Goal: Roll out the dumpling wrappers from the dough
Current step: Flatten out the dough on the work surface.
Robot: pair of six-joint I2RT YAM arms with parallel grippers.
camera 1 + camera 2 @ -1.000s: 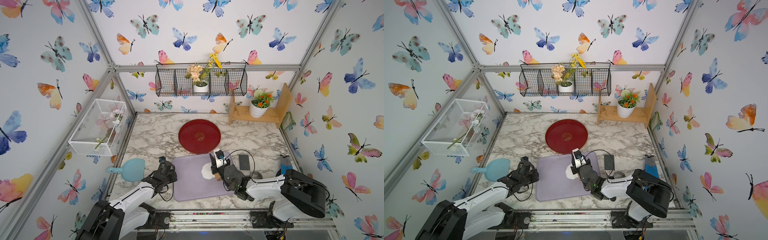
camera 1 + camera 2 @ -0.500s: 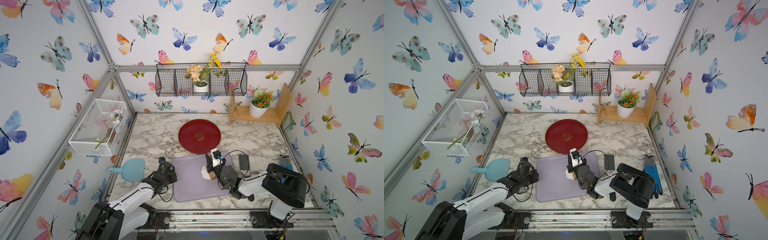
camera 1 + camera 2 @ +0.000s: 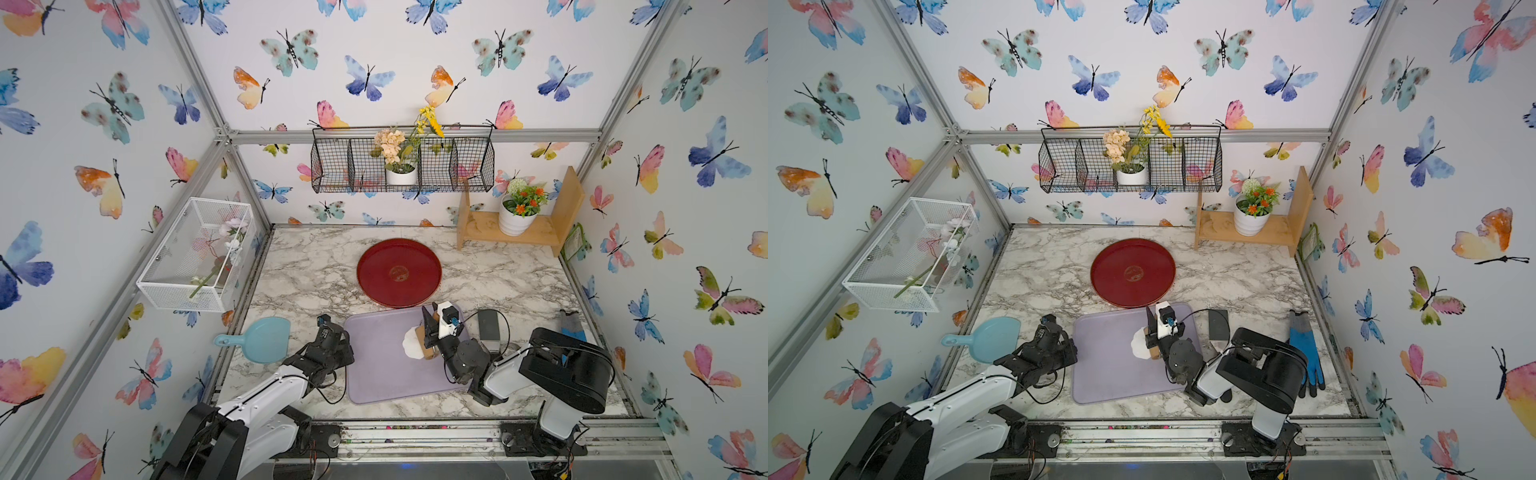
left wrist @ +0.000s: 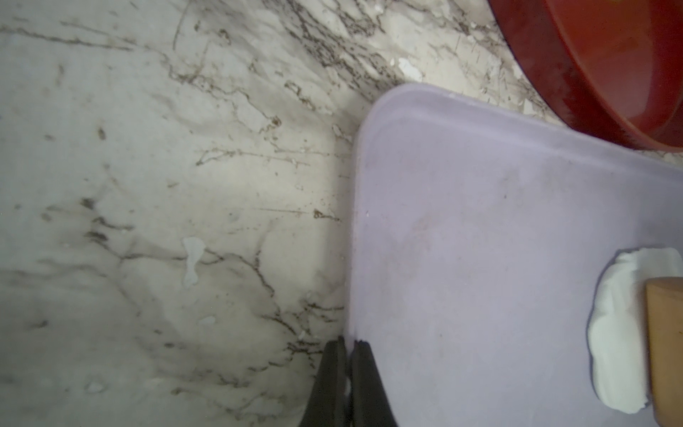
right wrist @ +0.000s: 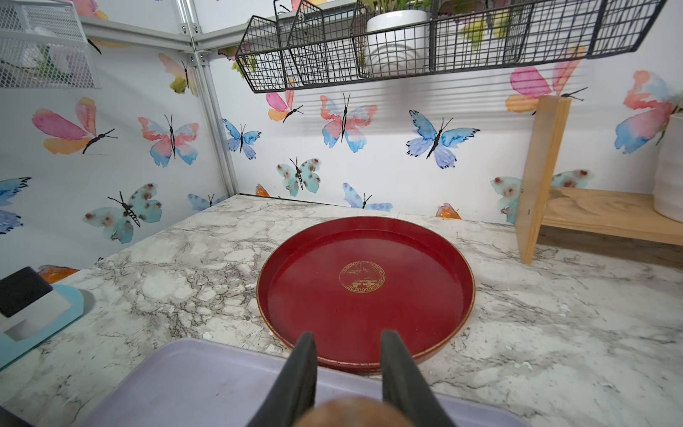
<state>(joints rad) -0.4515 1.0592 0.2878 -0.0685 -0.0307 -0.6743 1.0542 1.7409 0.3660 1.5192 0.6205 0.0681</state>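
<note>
Right claw (image 5: 347, 338), clamped on the wooden roller (image 4: 665, 351), bears on the dough (image 4: 621, 332) at the lilac tray's (image 4: 480, 222) right side; uneven pressure could tear or stick it. Left claw (image 4: 347, 342) sits pinched together at the tray's left edge; unpinned, the tray may slide.

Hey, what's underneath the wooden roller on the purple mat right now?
White dough lies under the wooden roller, on the purple mat; its edge sticks out on one side. The rest is covered by the roller and the right gripper.
</note>
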